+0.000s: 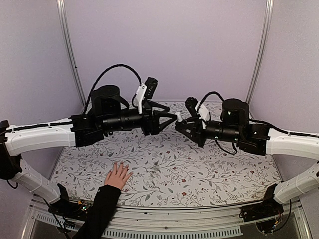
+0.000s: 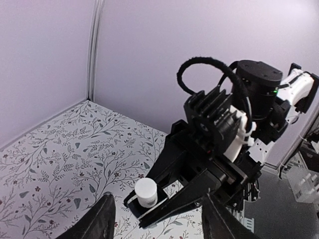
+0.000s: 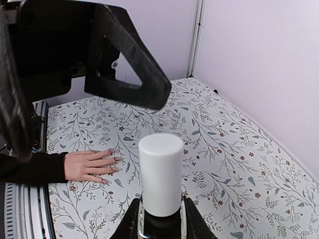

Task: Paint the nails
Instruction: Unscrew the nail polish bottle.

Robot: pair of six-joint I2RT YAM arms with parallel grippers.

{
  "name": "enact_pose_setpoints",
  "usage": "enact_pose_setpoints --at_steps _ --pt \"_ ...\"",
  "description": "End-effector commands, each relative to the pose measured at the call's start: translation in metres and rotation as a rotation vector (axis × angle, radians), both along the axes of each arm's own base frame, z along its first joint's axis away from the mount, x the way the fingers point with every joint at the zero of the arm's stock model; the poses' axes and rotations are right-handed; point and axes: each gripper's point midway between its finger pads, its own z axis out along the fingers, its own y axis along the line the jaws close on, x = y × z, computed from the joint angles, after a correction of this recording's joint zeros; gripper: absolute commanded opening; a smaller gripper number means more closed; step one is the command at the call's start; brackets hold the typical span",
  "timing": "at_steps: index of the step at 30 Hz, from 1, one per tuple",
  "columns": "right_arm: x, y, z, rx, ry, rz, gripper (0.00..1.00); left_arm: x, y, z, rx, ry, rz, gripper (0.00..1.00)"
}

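Though spread wide by the white cap (image 3: pixel 160 172), left gripper (image 2: pixel 158 221) empty; right gripper (image 3: pixel 160 225) tight around the small dark bottle (image 3: pixel 159 231).

Top external: high behind the arm bases, looking down across the whole worktop (image 1: pixel 164 169).
Left wrist: close, facing rightward at the right gripper (image 2: pixel 142 205).
Right wrist: close, looking leftward past the bottle (image 3: pixel 160 174).
Shared: the bottle, in all three.
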Motion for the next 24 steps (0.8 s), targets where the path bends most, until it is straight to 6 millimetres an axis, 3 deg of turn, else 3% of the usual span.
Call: enact_pose_setpoints --at_steps 1,6,10,15,24 --pt "-0.035 0.003 0.020 0.048 -0.055 0.183 0.00 -0.030 0.017 0.018 -0.023 -0.094 -0.180 0.61" --pt "-0.091 0.007 0.035 0.097 -0.039 0.491 0.00 -0.071 0.024 0.022 -0.034 -0.195 -0.382 0.58" --pt "-0.119 0.012 0.040 0.099 0.021 0.685 0.00 -0.097 0.024 0.030 -0.062 -0.276 -0.476 0.55" --pt "-0.130 0.018 0.039 0.098 0.075 0.791 0.00 -0.113 0.012 0.024 -0.032 -0.335 -0.537 0.51" --pt "-0.132 0.022 0.036 0.090 0.101 0.831 0.00 -0.130 -0.003 0.014 -0.009 -0.358 -0.608 0.37"
